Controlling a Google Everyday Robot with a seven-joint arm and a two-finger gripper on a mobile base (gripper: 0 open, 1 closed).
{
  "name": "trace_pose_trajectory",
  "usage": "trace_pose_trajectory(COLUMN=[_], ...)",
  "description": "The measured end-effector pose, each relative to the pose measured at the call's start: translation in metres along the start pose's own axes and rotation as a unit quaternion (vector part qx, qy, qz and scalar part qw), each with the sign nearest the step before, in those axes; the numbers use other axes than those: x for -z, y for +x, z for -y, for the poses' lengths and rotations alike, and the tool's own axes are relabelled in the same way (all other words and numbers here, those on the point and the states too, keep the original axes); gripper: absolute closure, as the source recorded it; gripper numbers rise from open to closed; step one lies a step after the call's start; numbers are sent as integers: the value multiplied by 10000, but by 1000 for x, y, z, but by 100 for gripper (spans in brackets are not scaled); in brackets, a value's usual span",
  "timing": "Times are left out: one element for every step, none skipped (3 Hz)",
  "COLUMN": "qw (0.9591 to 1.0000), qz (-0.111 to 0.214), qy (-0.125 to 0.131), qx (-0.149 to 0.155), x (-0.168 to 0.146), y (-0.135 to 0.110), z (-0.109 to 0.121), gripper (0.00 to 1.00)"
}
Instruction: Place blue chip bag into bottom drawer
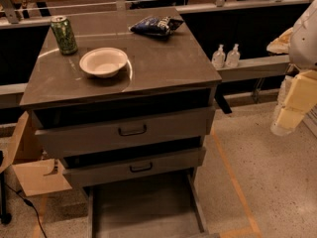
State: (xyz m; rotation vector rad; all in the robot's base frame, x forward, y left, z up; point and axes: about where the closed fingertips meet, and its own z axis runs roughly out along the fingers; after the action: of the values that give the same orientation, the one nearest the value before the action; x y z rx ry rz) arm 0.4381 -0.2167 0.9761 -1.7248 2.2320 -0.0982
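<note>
The blue chip bag [156, 25] lies flat on the cabinet top near its back edge, right of centre. The bottom drawer [143, 207] is pulled out at floor level; its flat grey floor shows nothing in it. My gripper [290, 114] hangs on the cream and white arm at the right edge of the view. It is beside the cabinet, above the level of its top. It is well apart from the bag and higher than it.
A white bowl [104, 62] and a green can [64, 34] stand on the cabinet top [163, 68], left of the bag. Two grey-fronted drawers with black handles [132, 131] sit above the bottom drawer. Two small bottles [225, 56] stand on a ledge behind. A cardboard box [29, 167] is at the left.
</note>
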Motion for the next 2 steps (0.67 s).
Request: trace_pose_trajectory(qw=[10000, 9993], qz=[0, 193], qy=[1, 221], qx=[0, -219], x=[0, 0], y=[0, -1], z=[0, 5], gripper=[0, 0])
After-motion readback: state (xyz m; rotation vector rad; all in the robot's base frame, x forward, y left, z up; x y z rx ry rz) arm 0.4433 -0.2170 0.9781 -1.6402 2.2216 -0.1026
